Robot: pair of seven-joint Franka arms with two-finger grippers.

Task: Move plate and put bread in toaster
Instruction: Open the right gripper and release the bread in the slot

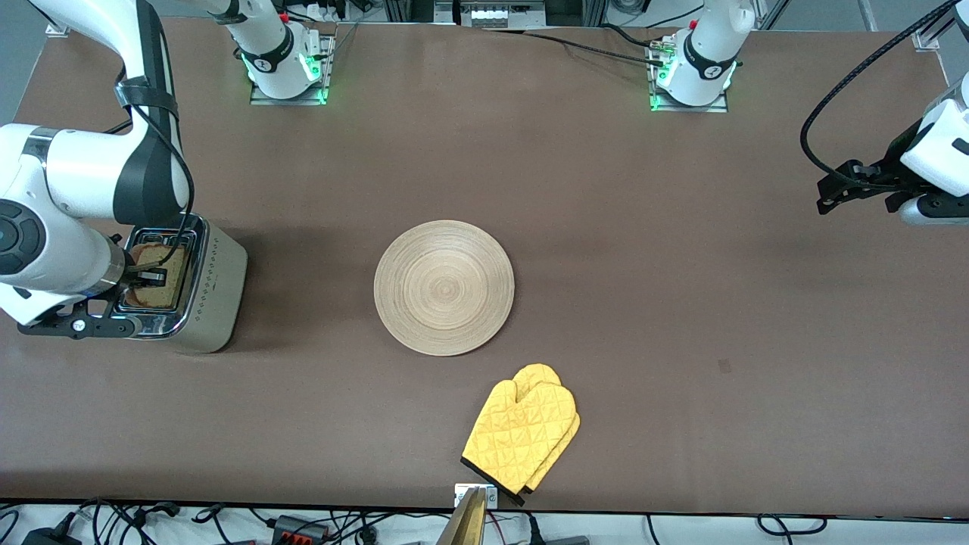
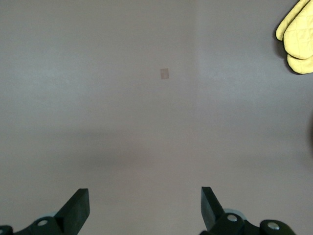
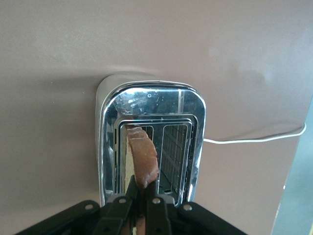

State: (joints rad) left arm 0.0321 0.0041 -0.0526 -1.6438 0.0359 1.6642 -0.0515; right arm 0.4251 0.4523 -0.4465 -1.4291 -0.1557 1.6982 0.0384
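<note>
The toaster [image 1: 216, 295] stands at the right arm's end of the table, chrome top up. My right gripper [image 1: 147, 272] is over it, shut on the bread [image 1: 165, 274]. In the right wrist view the gripper [image 3: 143, 188] pinches the slice [image 3: 142, 156] on edge, in line with one slot of the toaster [image 3: 151, 103]; I cannot tell how deep it sits. The wooden plate [image 1: 444, 288] lies bare at the table's middle. My left gripper [image 1: 823, 194] waits open and empty over the left arm's end of the table; it also shows in the left wrist view [image 2: 145, 203].
A yellow oven mitt [image 1: 524, 433] lies near the table's front edge, nearer the front camera than the plate; it also shows in the left wrist view [image 2: 298, 41]. The toaster's white cord [image 3: 254, 139] trails over the table edge.
</note>
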